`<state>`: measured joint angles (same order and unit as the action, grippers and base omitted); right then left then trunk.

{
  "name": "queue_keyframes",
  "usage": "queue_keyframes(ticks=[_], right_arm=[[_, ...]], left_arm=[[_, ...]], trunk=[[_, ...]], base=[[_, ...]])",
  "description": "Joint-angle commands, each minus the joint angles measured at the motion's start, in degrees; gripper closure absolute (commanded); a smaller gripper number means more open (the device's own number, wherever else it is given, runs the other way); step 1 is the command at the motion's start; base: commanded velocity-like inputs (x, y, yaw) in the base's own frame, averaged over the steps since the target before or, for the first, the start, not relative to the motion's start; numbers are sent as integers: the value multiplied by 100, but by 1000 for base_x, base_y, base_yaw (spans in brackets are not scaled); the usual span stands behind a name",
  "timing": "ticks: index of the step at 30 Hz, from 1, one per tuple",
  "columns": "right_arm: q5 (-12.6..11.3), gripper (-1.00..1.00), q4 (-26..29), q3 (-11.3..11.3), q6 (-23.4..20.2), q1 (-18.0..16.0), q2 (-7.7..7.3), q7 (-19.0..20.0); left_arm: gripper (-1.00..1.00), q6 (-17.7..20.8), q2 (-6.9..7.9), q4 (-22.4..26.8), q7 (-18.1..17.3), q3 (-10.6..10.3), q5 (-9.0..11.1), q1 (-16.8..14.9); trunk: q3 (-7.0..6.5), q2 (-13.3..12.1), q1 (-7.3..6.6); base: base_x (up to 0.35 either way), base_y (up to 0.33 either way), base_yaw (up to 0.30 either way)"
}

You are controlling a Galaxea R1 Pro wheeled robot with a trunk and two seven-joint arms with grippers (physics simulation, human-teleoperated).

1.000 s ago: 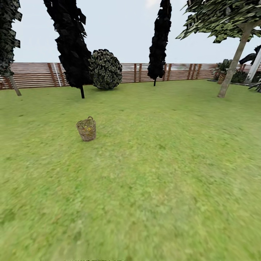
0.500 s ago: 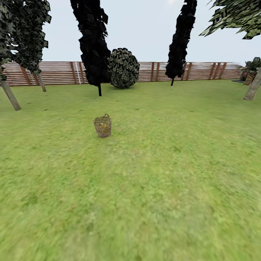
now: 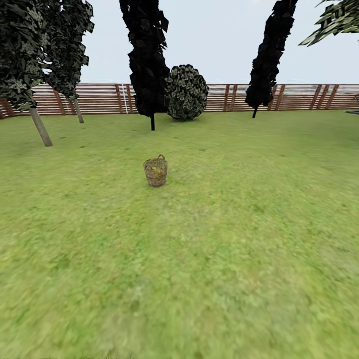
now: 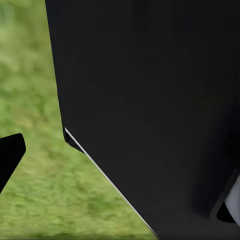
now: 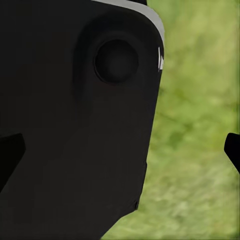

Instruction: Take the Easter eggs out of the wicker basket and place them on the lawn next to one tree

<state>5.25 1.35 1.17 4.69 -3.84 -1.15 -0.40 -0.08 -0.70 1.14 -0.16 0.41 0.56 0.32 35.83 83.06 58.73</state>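
The wicker basket [image 3: 155, 171] stands upright on the lawn [image 3: 209, 259], left of centre and in the middle distance, well apart from every tree. Yellow shows through its open weave, probably the eggs [image 3: 157, 172], though at this range no single egg can be made out. Far behind it runs a reddish-brown slat fence [image 3: 299, 97]. Before the fence stand two black-trunked trees [image 3: 147, 60] [image 3: 269, 60] and a round bush [image 3: 186, 92]. At far left a tree with a pale trunk [image 3: 41, 127] leans over the grass, with a second one [image 3: 77, 110] just behind it.

In the left wrist view a dark panel of the robot's body [image 4: 150, 100] blocks most of the frame, with grass beside it; whether the left gripper is open or closed cannot be told. The right wrist view is likewise blocked by a dark housing [image 5: 75, 125], and the right gripper's state cannot be told.
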Motion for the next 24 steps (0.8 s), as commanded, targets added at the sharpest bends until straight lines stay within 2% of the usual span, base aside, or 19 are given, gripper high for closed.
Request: queue_keyframes(ticks=[1, 7, 11, 15, 19, 24], right_arm=[[55, -100, -6, 7, 11, -3, -2, -4], [47, -100, -19, 2, 8, -3, 23, -4], [42, -100, 3, -30, 8, -3, -86, -12], [48, -100, -2, -20, -14, -3, -116, 13], [523, -100, -27, 307, -63, -3, -102, 43], [719, -100, -38, 411, -61, -3, -80, 38]], left_arm=[[-100, -1, -1, 10, -2, 3, 6, 3], [-100, -1, -1, 10, -2, 4, 6, 3], [-100, -1, -1, 17, -3, 3, 6, 3], [-100, -5, -7, 37, -9, 3, 3, 3], [-100, -12, -13, 71, -10, 3, 1, 3], [-100, -11, -23, 71, -18, 0, -2, 3]], trunk=[[4, 2, 0], [4, 2, 0], [4, 2, 0], [4, 2, 0], [4, 2, 0], [5, 2, 0]], base=[[0, 0, 8], [0, 0, 3], [0, 0, 0], [0, 0, 0], [0, 0, 65], [0, 0, 202]])
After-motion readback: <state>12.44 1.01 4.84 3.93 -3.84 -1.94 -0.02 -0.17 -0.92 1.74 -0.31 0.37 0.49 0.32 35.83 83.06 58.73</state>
